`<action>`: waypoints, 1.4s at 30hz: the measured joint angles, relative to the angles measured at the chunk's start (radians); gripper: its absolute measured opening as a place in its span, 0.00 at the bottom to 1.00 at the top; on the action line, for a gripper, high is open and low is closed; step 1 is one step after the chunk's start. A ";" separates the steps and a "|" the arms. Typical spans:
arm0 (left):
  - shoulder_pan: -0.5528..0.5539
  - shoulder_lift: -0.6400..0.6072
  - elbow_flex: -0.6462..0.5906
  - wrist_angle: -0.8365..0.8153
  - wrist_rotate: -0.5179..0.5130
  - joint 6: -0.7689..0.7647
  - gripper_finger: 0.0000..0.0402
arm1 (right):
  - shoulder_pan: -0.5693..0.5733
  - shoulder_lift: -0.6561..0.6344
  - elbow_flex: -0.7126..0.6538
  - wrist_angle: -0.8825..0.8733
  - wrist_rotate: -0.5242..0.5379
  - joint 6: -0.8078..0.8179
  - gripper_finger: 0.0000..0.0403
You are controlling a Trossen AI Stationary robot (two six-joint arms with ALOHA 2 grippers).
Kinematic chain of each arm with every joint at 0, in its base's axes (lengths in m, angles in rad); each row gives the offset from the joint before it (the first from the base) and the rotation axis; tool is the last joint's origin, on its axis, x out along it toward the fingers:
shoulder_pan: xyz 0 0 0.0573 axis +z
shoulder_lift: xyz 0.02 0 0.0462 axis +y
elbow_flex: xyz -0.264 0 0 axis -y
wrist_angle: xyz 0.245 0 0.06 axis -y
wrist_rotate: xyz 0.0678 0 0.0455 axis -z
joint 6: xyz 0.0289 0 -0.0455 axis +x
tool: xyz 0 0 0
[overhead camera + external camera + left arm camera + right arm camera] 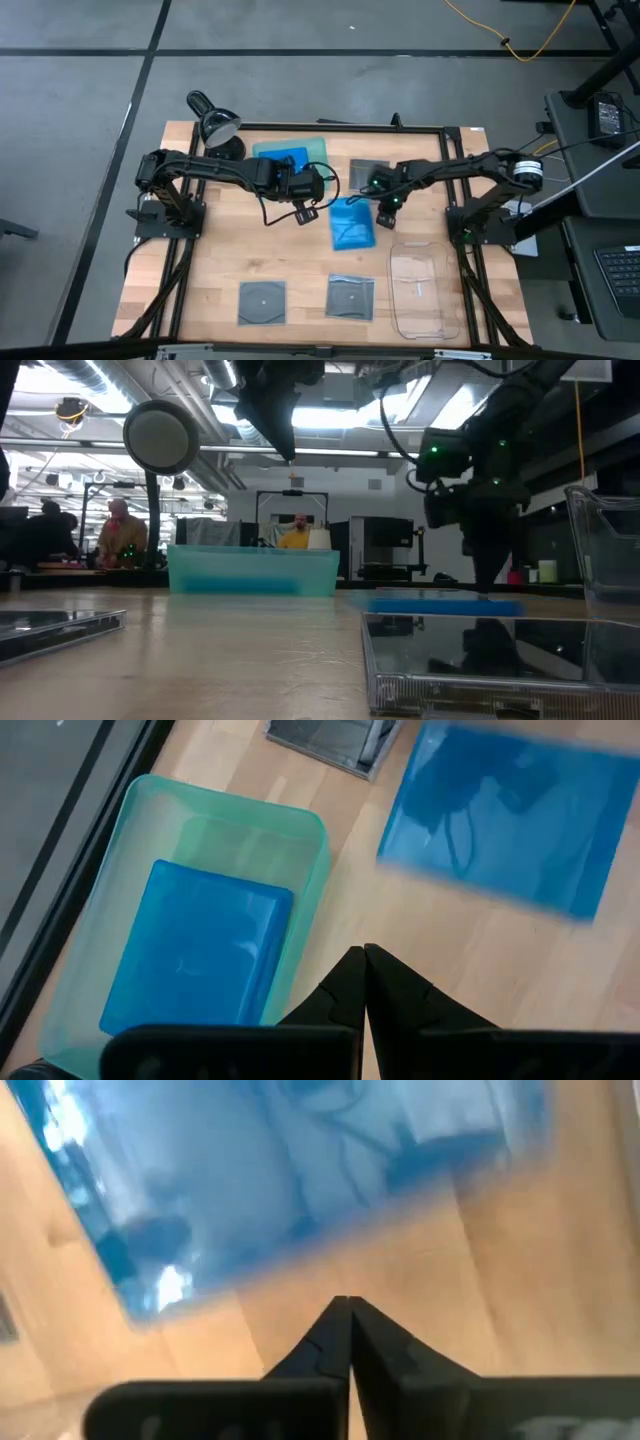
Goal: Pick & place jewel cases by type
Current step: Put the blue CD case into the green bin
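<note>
A bright blue jewel case (352,222) (300,1170) lies flat on the table's middle. Another blue case (195,950) lies inside the green tray (312,146) at the far side. One grey-clear square case (368,172) lies on the far side, and two more (262,302) (350,297) lie near the front edge. My left gripper (306,212) (363,952) is shut and hangs high between the tray and the loose blue case. My right gripper (385,218) (345,1302) is shut, points down, and stands low over bare wood just off that case's right edge.
A clear plastic tray (420,290) stands at the front right. A black desk lamp (215,125) stands at the far left corner beside the green tray. People sit in the room beyond the table's far edge. Bare wood shows at the table's left.
</note>
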 joint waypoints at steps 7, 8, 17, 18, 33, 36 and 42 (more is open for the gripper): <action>-0.012 0.000 0.000 -0.009 -0.003 -0.027 0.01 | 0.032 0.109 0.129 -0.010 -0.013 -0.052 0.02; -0.015 0.000 0.000 -0.023 -0.003 -0.041 0.01 | 0.036 0.120 0.141 -0.027 -0.013 -0.056 0.02; -0.073 -0.004 -0.078 -0.154 -0.037 -0.281 0.01 | 0.060 0.158 0.186 -0.023 -0.015 -0.084 0.02; -0.082 -0.006 -0.101 -0.145 -0.037 -0.307 0.01 | 0.060 0.165 0.185 -0.028 -0.022 -0.084 0.02; -0.164 -0.020 -0.332 0.144 -0.024 -0.609 0.01 | 0.104 0.216 0.185 0.043 -0.037 -0.079 0.02; -0.171 -0.043 -0.375 0.215 -0.028 -0.655 0.01 | 0.121 0.221 0.184 0.106 -0.075 -0.077 0.02; -0.172 -0.097 -0.436 0.285 -0.039 -0.720 0.00 | 0.141 0.221 0.184 0.221 -0.142 -0.046 0.02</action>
